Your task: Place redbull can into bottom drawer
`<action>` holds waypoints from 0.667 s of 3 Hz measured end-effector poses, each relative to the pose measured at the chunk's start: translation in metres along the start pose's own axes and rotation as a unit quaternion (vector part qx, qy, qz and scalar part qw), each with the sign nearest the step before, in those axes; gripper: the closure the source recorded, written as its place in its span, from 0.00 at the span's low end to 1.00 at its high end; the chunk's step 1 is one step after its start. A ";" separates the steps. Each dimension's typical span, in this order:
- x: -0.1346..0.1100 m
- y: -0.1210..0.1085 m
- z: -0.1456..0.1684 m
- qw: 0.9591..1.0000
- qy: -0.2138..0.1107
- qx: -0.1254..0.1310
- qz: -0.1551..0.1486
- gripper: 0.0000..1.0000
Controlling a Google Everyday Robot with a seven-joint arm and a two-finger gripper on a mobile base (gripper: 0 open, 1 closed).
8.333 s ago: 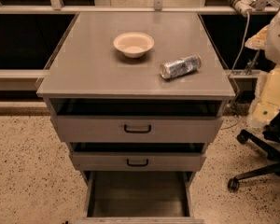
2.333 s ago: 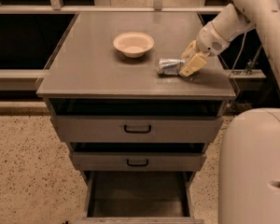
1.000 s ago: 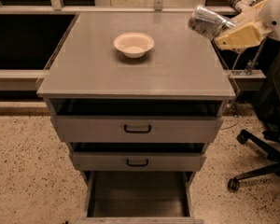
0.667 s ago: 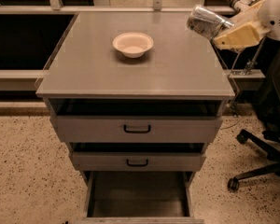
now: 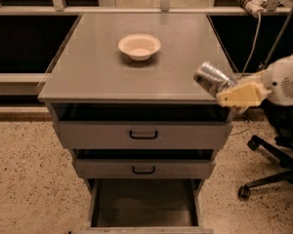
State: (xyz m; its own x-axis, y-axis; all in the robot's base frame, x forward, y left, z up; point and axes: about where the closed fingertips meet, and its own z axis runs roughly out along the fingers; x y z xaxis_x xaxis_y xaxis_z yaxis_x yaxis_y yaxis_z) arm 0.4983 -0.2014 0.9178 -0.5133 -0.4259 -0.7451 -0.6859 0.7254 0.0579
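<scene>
Clasping redbull can (image 5: 210, 78), gripper (image 5: 228, 92) at cabinet's (image 5: 107, 77) corner

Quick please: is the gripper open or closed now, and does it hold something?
Gripper: closed on the redbull can, holding it in the air at the front right corner of the cabinet.

You've got a beige bowl (image 5: 139, 46) sitting upright toward the back of the grey cabinet top (image 5: 93, 74). Under it, the top drawer (image 5: 97, 134) and the middle drawer (image 5: 102, 168) each stand slightly pulled out, black handles centred. On the right of the view, a black office chair (image 5: 271, 172) stands on the speckled floor (image 5: 24, 179). A white cable (image 5: 254, 35) hangs behind it. The gripper (image 5: 234, 95) hangs off the cabinet's front right corner, closed on the redbull can (image 5: 211, 78).
</scene>
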 end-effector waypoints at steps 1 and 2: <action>0.068 0.025 0.028 0.995 0.021 -0.030 0.090 1.00; 0.068 0.025 0.028 0.995 0.021 -0.030 0.090 1.00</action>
State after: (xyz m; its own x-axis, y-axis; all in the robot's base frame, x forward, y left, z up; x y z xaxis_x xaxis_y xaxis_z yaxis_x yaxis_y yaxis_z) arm 0.4610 -0.1971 0.8503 -0.6506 -0.3147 -0.6912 -0.6094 0.7594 0.2279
